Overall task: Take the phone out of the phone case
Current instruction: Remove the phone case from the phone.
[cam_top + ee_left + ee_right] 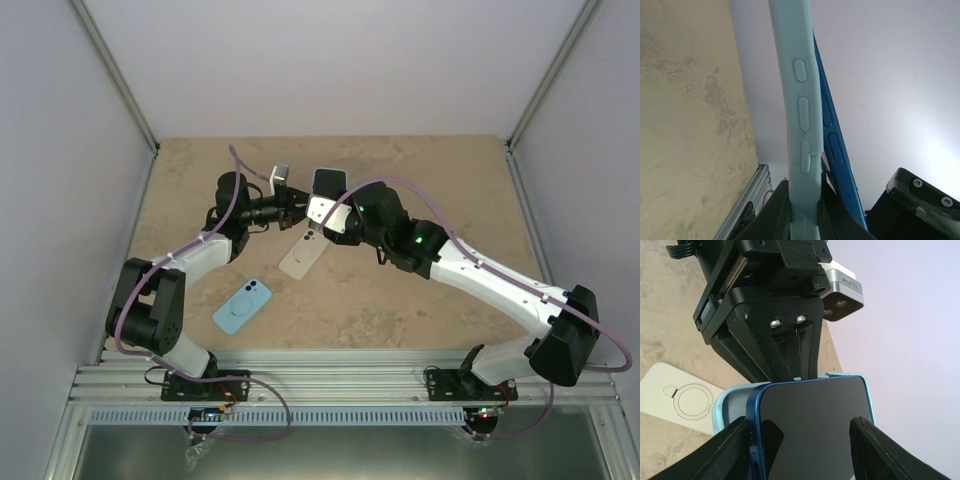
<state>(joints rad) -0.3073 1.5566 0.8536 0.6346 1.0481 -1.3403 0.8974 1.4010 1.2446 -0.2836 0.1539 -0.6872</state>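
A dark blue phone [810, 430] is partly lifted out of a light blue phone case [802, 100]; the case's grey inside [732, 407] shows beside it. Both are held in the air above the back of the table [328, 183]. My left gripper [805, 210] is shut on the case's end, with the phone's blue edge [832, 140] slanting away from the case. My right gripper [799, 440] is open with its fingers wide apart. One finger [735, 450] stands beside the phone's left edge and the other [875, 450] in front of the screen's right side.
A white case with a ring [303, 255] lies on the table under the two grippers and also shows in the right wrist view [680, 400]. Another light blue case [243, 305] lies nearer the left arm. Walls and a metal frame enclose the table.
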